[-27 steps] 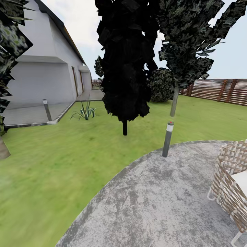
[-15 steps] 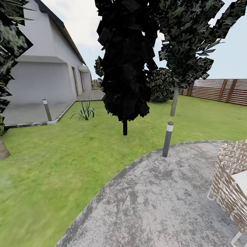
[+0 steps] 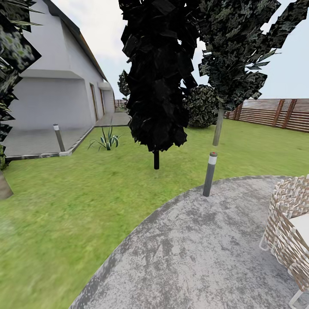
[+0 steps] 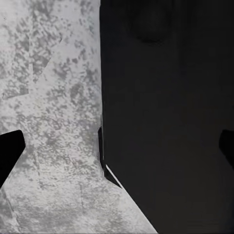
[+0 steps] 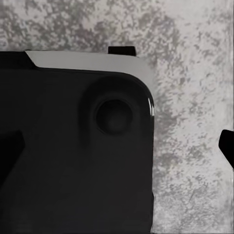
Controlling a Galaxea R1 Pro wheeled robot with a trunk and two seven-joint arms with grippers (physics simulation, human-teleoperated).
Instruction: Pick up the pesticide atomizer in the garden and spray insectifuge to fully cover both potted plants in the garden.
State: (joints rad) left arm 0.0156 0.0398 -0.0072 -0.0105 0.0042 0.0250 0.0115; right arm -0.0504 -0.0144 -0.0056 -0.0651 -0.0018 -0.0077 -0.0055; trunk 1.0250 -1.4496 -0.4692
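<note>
I am looking over the garden: a green lawn [image 3: 64,206] and a round grey mottled patio [image 3: 206,253], with a brown slat fence [image 3: 274,112] at the far right. The pesticide atomizer and the potted plants are out of view. My left gripper [image 4: 117,148] hangs open above the patio paving and a black part of my own body, its dark fingertips [image 4: 9,151] far apart with nothing between them. My right gripper [image 5: 117,148] is open too, over the same black body and paving.
A grey bollard lamp [image 3: 210,174] stands at the patio's edge, another [image 3: 59,137] by the white house [image 3: 56,94]. A dark tree [image 3: 156,77] and a paler-trunked tree [image 3: 218,126] rise from the lawn. A striped agave [image 3: 106,140] is at left, a wicker chair [image 3: 292,231] at right.
</note>
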